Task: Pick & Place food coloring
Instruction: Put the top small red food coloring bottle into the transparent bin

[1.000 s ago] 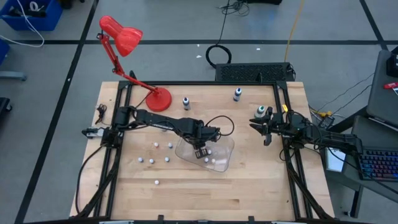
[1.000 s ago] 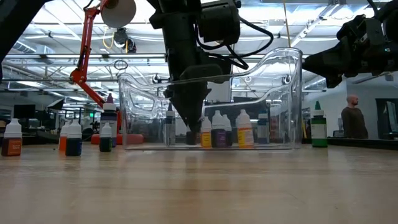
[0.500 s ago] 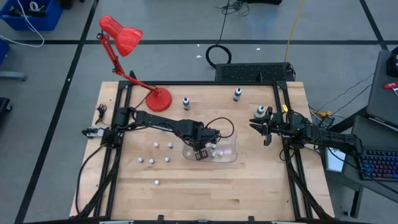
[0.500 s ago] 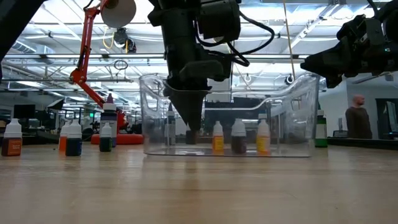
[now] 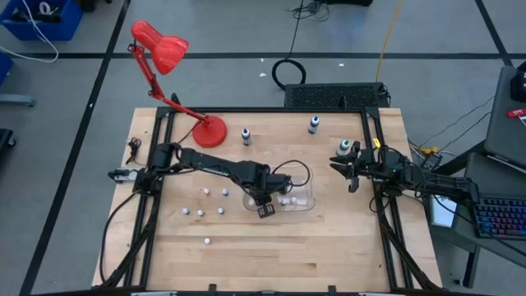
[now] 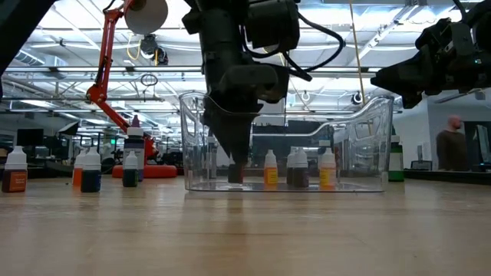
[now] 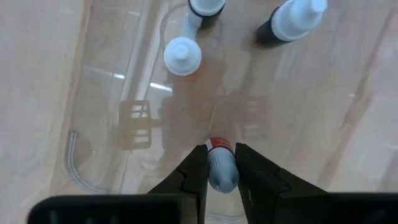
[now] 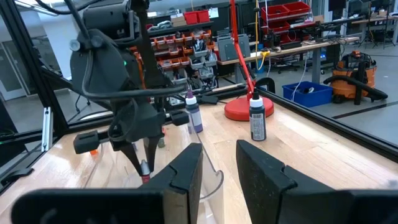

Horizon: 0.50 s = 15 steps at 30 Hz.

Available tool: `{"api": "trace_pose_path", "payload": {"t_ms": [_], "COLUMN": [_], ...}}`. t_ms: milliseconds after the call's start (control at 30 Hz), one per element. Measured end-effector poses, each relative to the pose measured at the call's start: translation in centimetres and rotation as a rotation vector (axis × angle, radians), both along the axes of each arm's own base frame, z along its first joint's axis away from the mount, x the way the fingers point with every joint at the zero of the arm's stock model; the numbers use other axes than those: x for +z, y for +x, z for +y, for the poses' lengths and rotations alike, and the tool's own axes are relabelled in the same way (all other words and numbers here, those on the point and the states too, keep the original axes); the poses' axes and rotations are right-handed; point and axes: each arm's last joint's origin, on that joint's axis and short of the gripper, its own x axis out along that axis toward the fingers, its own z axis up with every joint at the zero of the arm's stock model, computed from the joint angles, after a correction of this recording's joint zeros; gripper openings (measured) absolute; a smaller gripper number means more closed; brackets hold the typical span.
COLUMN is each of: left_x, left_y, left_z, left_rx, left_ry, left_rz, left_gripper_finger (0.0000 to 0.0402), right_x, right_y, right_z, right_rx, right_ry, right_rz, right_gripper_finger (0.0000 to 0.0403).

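Wooden desk (image 5: 271, 255), light plank top with a black frame along the edges. Clear plastic bin (image 5: 302, 196) sat near the middle, small food coloring bottles (image 6: 270, 169) standing upright inside it. A loose group of small bottles (image 5: 205, 202) stood on the bare wood to the left of the bin, well apart from it. Red lamp (image 5: 209, 131) base rested near the far left edge. Two dark-capped bottles (image 5: 246, 136) stood along the far edge, a green-capped one (image 5: 345, 147) near the right side.
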Motion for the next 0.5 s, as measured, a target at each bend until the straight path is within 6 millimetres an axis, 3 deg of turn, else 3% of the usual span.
{"api": "trace_pose_path", "payload": {"t_ms": [200,500], "left_x": [0.02,0.24], "left_y": [0.00,0.03], "left_z": [-0.02,0.13], "left_rx": [0.000,0.001], "left_ry": [0.004,0.010], "left_rz": [-0.001,-0.012], "left_gripper_finger": [0.0108,0.0114], "right_x": [0.00,-0.01], "right_y": [0.00,0.00], "right_z": [0.00,0.00], "right_rx": [0.000,0.000], "right_ry": [0.000,0.000], "right_rz": [0.000,0.001], "right_gripper_finger": [0.0089,0.0089]}}
